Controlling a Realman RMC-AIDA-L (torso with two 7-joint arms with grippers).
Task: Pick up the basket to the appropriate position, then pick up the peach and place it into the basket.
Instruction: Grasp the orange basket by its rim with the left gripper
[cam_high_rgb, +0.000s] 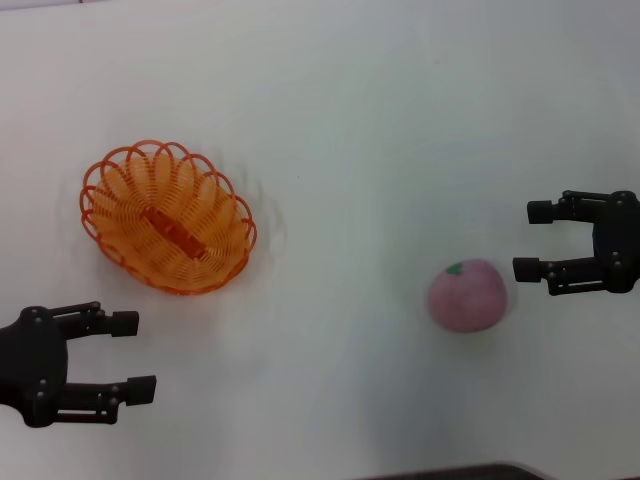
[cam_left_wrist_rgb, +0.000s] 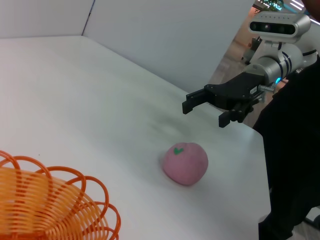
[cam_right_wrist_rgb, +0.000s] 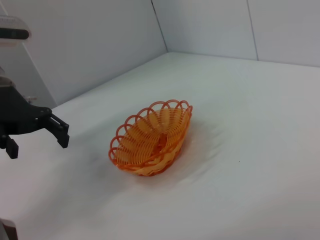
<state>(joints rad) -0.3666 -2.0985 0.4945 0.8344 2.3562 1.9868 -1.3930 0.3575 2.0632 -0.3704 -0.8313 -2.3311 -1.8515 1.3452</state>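
Observation:
The orange wire basket (cam_high_rgb: 167, 217) (cam_left_wrist_rgb: 45, 205) (cam_right_wrist_rgb: 152, 137) lies empty on the white table at the left. The pink peach (cam_high_rgb: 467, 294) (cam_left_wrist_rgb: 185, 163), with a green leaf mark on top, rests at the right, well apart from the basket. My left gripper (cam_high_rgb: 133, 354) (cam_right_wrist_rgb: 35, 132) is open near the front left, a short way in front of the basket and touching nothing. My right gripper (cam_high_rgb: 532, 240) (cam_left_wrist_rgb: 202, 107) is open at the right edge, just beyond the peach, holding nothing.
The white table (cam_high_rgb: 330, 120) runs to a pale wall at the back. Its right edge (cam_left_wrist_rgb: 262, 165) lies close to the peach and the right arm. A dark strip (cam_high_rgb: 470, 472) shows at the front edge.

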